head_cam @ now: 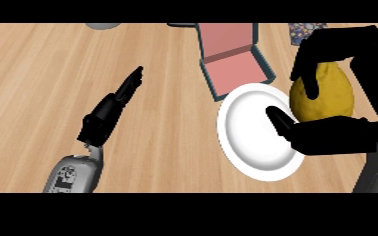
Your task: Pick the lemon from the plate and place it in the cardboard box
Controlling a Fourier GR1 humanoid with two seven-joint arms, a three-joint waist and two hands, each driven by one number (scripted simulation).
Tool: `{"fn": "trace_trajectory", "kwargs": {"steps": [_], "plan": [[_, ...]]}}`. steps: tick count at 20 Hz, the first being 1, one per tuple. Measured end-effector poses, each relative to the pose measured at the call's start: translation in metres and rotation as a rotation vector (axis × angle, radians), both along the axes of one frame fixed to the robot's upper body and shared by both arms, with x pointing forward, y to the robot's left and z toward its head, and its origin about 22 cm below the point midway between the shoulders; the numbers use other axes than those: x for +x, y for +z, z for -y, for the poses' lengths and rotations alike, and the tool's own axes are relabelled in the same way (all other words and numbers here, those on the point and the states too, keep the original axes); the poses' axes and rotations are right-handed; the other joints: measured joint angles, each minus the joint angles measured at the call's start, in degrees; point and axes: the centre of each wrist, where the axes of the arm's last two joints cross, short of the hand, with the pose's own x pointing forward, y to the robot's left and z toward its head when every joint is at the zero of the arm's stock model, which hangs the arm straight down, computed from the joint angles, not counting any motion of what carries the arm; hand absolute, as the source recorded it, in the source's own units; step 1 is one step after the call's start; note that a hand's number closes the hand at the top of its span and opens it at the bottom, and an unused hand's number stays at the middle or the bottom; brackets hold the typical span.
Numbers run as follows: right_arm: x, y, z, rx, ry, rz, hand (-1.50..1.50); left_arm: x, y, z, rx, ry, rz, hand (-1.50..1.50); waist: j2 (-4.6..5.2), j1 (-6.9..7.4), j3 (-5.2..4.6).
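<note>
Head view: wooden counter (pixel 170 145) seen from above.
Lemon (pixel 325 95): held in the right hand (pixel 336 135), just right of the white plate (pixel 255 145), near the box (pixel 232 60).
Right hand: fingers and thumb curled round the lemon.
Left hand (pixel 111 110): fingers straight, holding nothing, pointing up-right.

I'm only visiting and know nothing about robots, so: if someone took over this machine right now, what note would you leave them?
Right hand: shut on the lemon, fingers curled round it, at the right rim of the white plate.
Left hand: open, resting over the counter at the left, holding nothing.
Cardboard box: open, just beyond the plate.
Done: lemon grasped.
Left: carry it to the box and release.
</note>
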Motion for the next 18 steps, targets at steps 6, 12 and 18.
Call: {"fn": "trace_trajectory", "kwargs": {"steps": [6,12,18], "plan": [[0.04,0.009,-0.012,0.047,-0.01,-0.021,1.5,-0.006,-0.004,-0.001,-0.007,0.0,0.0,0.0,0.05,0.3,0.0],[0.08,0.009,-0.026,0.036,-0.056,-0.017,1.5,-0.002,0.001,0.0,0.0,-0.006,-0.003,0.0,0.1,0.36,0.0],[0.113,-0.017,-0.041,-0.041,-0.087,-0.012,1.5,0.001,0.002,-0.006,-0.003,-0.008,0.003,0.0,0.16,0.46,0.01]]}}
